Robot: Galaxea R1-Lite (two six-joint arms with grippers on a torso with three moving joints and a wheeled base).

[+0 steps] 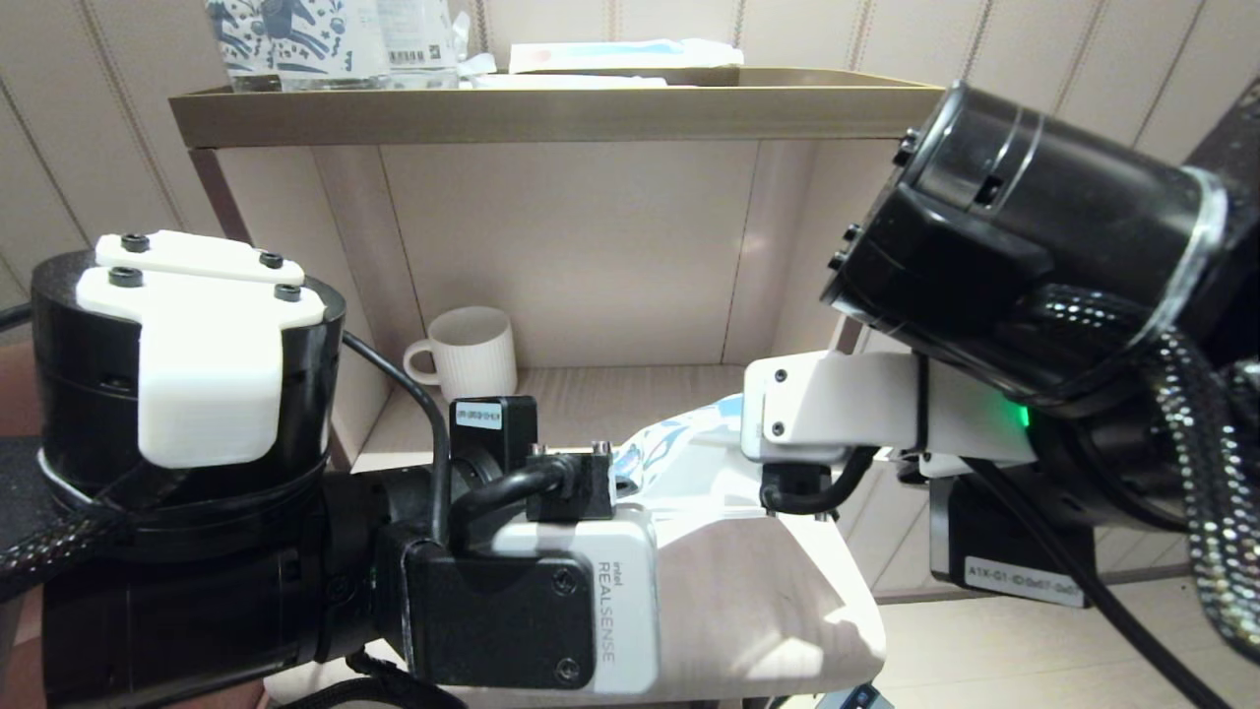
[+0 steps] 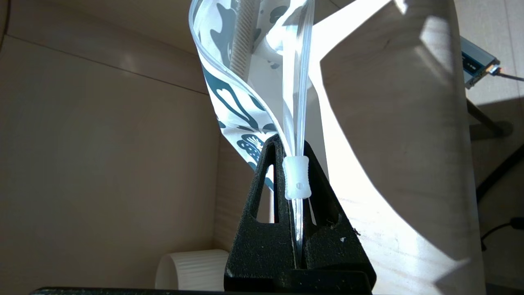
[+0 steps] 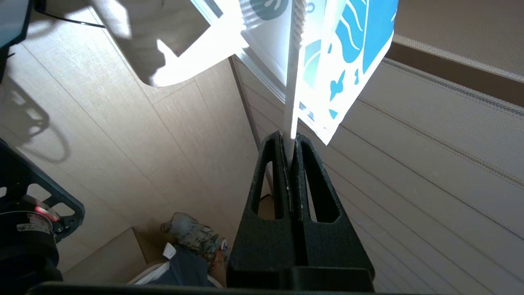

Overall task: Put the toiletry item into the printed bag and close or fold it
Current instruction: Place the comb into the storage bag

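Observation:
The printed bag [image 1: 679, 448] hangs stretched between my two wrists, in front of the lower shelf. My left gripper [image 2: 288, 141] is shut on the bag's [image 2: 235, 100] clear zip edge, and the small white zip slider [image 2: 297, 178] sits right at its fingertips. My right gripper [image 3: 291, 137] is shut on a white edge of the bag [image 3: 344, 45] at the blue-printed end. In the head view both grippers are hidden behind their wrist cameras. The toiletry item is out of view.
A white ribbed mug [image 1: 465, 351] stands at the back left of the wooden shelf [image 1: 610, 389]. The top tray [image 1: 551, 108] holds a horse-patterned package [image 1: 315, 39] and other flat packets. A crumpled cloth heap [image 3: 190, 237] lies on the floor.

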